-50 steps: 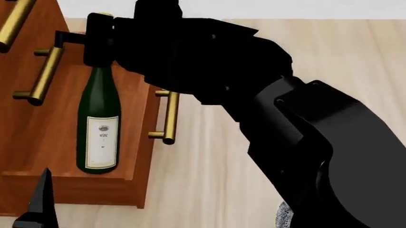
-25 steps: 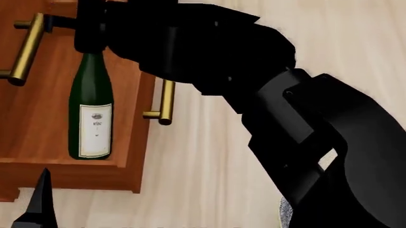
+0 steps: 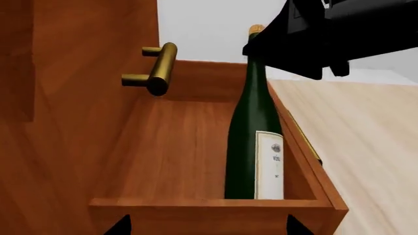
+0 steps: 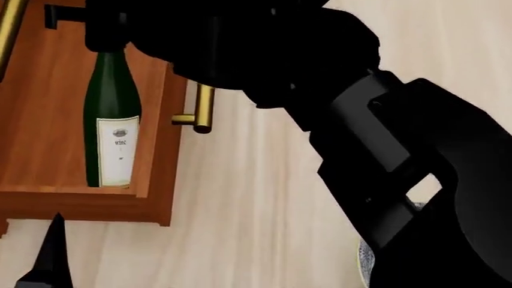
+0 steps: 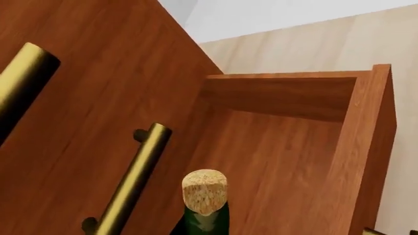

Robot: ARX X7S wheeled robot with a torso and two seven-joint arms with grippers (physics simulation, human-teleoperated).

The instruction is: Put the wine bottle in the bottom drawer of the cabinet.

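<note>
One bottle, standing in the open drawer

So the bottle is upright inside the bottom drawer, which is pulled out from the cabinet. Its base sits on the drawer floor, close to the front panel and near the side wall on the left-wrist camera's side. White label faces that camera, cork up top.

The right tool is at the bottle's neck. In the head view the black body covers the top of the neck completely, and in the left wrist view a dark block sits right against the neck just under the cork. It looks clamped around the neck, but the fingers themselves are mostly hidden behind the housing, so how wide they stand I can't really tell. The right wrist camera looks straight down on the cork, with one dark fingertip showing beside the neck at the lower edge.

Left tool: only one dark pointed fingertip pokes in at the head view's lower edge, plus two small dark tips at the edge of its own camera, apart from each other, nothing between them. It sits just outside the drawer's near wall, touching nothing I can see.

Brass handles: one on the drawer front, another on the drawer above. Pale wood floor all around.
</note>
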